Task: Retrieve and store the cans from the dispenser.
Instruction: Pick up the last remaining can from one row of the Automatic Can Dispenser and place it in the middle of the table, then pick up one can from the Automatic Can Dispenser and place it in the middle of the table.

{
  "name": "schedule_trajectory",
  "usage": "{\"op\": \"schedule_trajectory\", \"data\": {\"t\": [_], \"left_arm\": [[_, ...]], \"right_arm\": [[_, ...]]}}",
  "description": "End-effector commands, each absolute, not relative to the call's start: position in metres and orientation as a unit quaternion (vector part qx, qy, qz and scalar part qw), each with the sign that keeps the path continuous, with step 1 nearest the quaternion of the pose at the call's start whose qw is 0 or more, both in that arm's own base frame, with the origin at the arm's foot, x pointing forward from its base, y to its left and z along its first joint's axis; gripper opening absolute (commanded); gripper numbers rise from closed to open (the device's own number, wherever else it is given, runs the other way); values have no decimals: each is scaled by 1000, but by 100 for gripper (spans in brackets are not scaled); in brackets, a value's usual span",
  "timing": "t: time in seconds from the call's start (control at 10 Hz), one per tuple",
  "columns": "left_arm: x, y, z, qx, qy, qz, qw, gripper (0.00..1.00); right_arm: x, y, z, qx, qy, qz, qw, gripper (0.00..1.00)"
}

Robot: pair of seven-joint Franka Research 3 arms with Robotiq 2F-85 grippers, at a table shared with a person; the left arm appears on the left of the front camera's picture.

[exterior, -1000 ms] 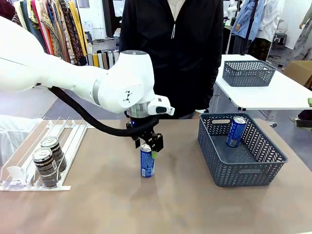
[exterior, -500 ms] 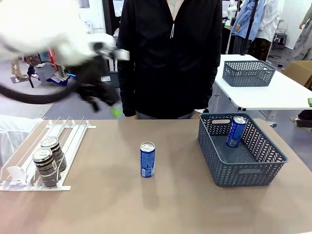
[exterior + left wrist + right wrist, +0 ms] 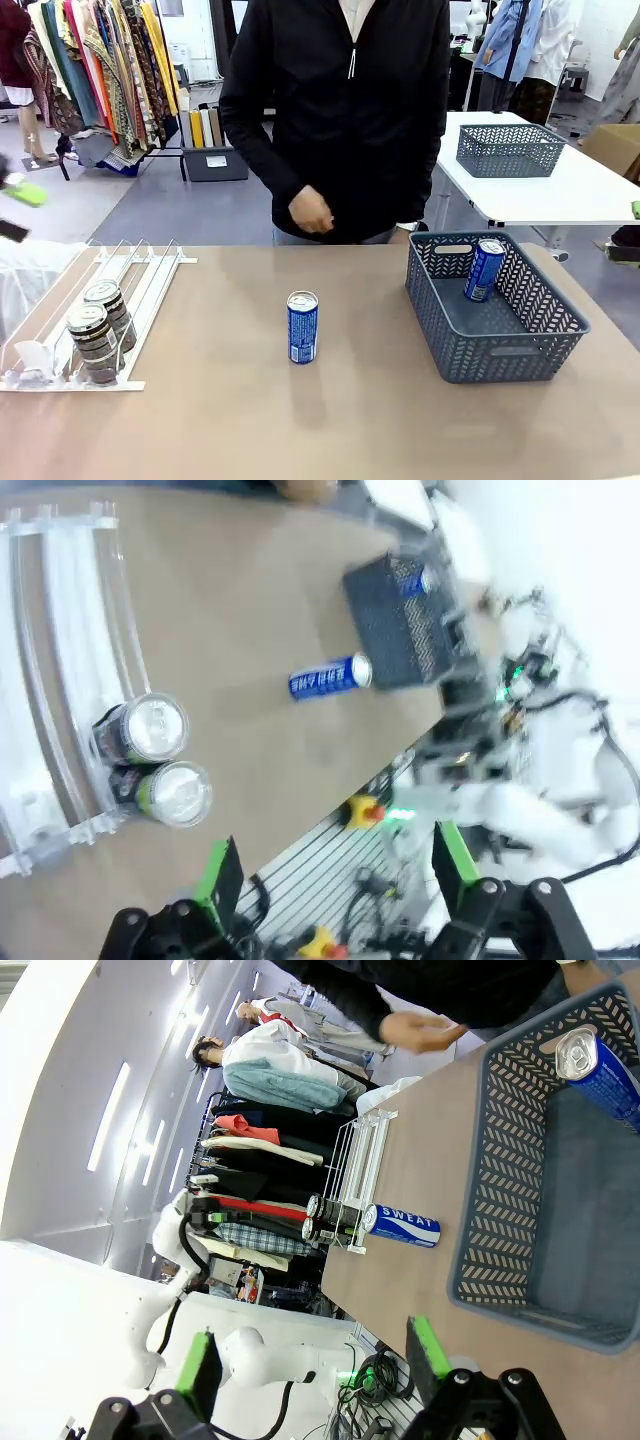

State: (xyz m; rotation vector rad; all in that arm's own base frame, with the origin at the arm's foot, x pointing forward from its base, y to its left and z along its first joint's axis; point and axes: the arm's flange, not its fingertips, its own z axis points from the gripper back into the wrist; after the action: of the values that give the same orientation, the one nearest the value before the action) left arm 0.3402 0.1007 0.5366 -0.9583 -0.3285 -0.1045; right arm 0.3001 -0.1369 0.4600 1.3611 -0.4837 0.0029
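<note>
Blue can (image 3: 302, 327) upright on tabletop (image 3: 220, 420), left of grey basket (image 3: 520, 350); second blue can (image 3: 485, 270) leans inside it. Two dark cans (image 3: 97, 335) sit at dispenser (image 3: 150, 270) front, far left of basket. My left hand (image 3: 338, 855) and right hand (image 3: 310, 1340) are spread, empty. Next grasp, I judge: square, mid-body, can kept vertical.

L gripper (image 3: 16, 210) blurred, cut by pic edge.
</note>
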Motion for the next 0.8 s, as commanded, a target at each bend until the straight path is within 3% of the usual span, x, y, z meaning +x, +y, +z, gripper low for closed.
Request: {"op": "schedule_trajectory", "data": {"t": [0.0, 0.2, 0.7], "left_arm": [[340, 128, 494, -531, -174, 4, 829, 100], [340, 140, 467, -540, -172, 6, 824, 100], [327, 151, 485, -522, -172, 24, 835, 100]], "right_arm": [[302, -135, 464, 628, -227, 2, 744, 100], [302, -135, 464, 628, -227, 2, 744, 100], [302, -135, 464, 628, -227, 2, 744, 100]]}}
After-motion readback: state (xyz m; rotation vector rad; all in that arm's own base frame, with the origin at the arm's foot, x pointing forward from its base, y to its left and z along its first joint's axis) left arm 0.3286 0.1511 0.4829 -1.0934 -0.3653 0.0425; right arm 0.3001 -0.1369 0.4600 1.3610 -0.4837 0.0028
